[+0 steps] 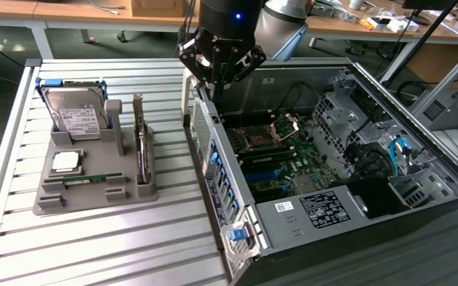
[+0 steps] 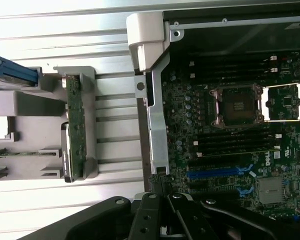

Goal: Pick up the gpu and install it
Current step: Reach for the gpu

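The gripper (image 1: 213, 89) hangs over the side wall of the computer case (image 1: 293, 221) that faces the grey holder (image 1: 86, 199), with its jaws together and nothing between them. The gpu (image 1: 141, 152) stands on edge in a slot along the holder's edge nearest the case, apart from the gripper. The holder rests on the slatted table (image 1: 93, 250).

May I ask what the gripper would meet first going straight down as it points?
The gripper would probably meet the metal case wall first, beside the motherboard; depth is unclear.
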